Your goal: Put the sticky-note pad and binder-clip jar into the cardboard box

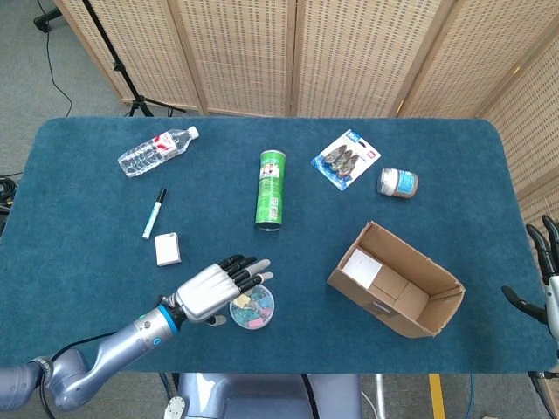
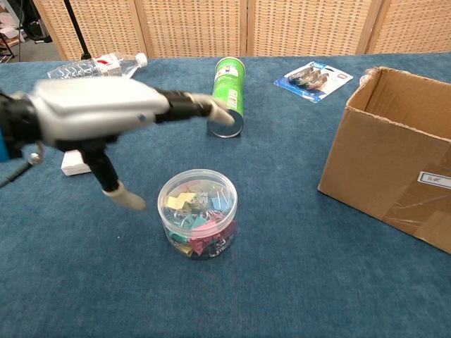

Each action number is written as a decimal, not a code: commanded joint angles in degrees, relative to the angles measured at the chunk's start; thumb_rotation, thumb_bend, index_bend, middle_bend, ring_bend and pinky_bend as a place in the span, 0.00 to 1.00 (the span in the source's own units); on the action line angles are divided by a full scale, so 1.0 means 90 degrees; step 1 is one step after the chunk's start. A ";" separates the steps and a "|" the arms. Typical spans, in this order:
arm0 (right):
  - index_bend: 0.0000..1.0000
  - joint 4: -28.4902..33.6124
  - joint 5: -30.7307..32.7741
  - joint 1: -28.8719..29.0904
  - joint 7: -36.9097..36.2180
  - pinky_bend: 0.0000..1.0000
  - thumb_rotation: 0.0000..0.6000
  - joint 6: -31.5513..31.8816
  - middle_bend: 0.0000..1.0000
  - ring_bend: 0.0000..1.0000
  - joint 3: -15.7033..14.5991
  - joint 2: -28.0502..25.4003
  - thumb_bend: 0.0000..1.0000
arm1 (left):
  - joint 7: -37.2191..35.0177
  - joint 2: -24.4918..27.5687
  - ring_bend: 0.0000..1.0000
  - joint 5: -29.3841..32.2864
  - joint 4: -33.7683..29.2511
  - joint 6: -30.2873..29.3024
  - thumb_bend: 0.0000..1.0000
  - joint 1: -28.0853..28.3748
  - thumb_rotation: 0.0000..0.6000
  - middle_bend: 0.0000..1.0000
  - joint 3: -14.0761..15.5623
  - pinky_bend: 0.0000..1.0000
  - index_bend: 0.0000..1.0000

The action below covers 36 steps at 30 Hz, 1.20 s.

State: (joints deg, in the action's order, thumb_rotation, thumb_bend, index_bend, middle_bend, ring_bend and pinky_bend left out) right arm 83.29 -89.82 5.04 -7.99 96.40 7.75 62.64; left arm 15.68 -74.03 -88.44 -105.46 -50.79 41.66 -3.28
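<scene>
Left hand (image 1: pixel 212 291) open above the blue table (image 1: pixel 79 227), fingers spread and holding nothing, just left of the upright binder-clip jar (image 2: pixel 197 213) and not touching it. Right hand (image 1: pixel 543 262) at the table's far right edge, fingers apart, empty. Cardboard box (image 1: pixel 397 281) lying tilted well to the right of the jar, with a white sticky-note pad (image 1: pixel 361 268) inside its left end; small white block (image 1: pixel 167 249) near the left hand.
</scene>
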 commanded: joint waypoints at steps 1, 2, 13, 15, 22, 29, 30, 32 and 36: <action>0.00 0.0005 -0.0022 -0.0001 0.0013 0.01 1.00 -0.0003 0.00 0.00 -0.0009 0.0003 0.00 | -0.0826 0.0713 0.00 -0.0419 -0.0005 -0.0805 0.00 -0.0395 1.00 0.00 0.0115 0.12 0.00; 0.00 0.0004 -0.0035 -0.0002 0.0016 0.01 1.00 0.0001 0.00 0.00 -0.0012 0.0003 0.00 | -0.0927 0.0826 0.00 -0.0456 0.0022 -0.0952 0.00 -0.0473 1.00 0.00 0.0130 0.11 0.00; 0.00 -0.0047 -0.0780 0.0175 0.0432 0.01 1.00 0.0054 0.00 0.00 -0.0183 -0.0124 0.00 | -0.1782 0.2121 0.00 0.0988 0.0281 -0.3176 0.00 -0.2374 1.00 0.00 0.0066 0.01 0.00; 0.00 0.0108 -0.1136 0.0305 0.0565 0.01 1.00 0.0024 0.00 0.00 -0.0235 -0.0355 0.00 | -0.2442 0.2037 0.00 0.1054 0.0629 -0.3659 0.00 -0.2763 1.00 0.00 0.0036 0.00 0.00; 0.00 0.1132 -0.2286 0.0902 0.1255 0.01 1.00 -0.0405 0.00 0.00 -0.0278 -0.1244 0.00 | -0.3613 0.2103 0.00 0.0948 0.1295 -0.3830 0.00 -0.3205 1.00 0.00 0.0100 0.00 0.00; 0.00 0.2401 -0.3325 0.2093 0.1202 0.01 1.00 -0.2219 0.00 0.00 -0.0451 -0.1803 0.00 | -0.4069 0.2316 0.00 0.0515 0.1329 -0.3981 0.00 -0.3338 1.00 0.00 0.0105 0.00 0.00; 0.00 0.2584 -0.3370 0.2336 0.1268 0.01 1.00 -0.2678 0.00 0.00 -0.0449 -0.1783 0.00 | -0.4095 0.2317 0.00 0.0429 0.1339 -0.4097 0.00 -0.3386 1.00 0.00 0.0094 0.00 0.00; 0.00 0.2881 -0.3376 0.2695 0.1499 0.01 1.00 -0.3375 0.00 0.00 -0.0400 -0.1672 0.00 | -0.4109 0.2317 0.00 0.0306 0.1350 -0.4297 0.00 -0.3483 1.00 0.00 0.0091 0.00 0.00; 0.00 0.3459 -0.3035 0.3201 0.2162 0.01 1.00 -0.4530 0.00 0.00 -0.0221 -0.1357 0.00 | -0.4139 0.2327 0.00 0.0174 0.1355 -0.4485 0.00 -0.3613 1.00 0.00 0.0090 0.00 0.00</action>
State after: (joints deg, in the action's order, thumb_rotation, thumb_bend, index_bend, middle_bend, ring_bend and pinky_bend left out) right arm 108.30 -117.81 27.79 6.37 64.99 4.77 48.81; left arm -21.43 -53.16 -86.59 -93.35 -90.89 9.42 -2.43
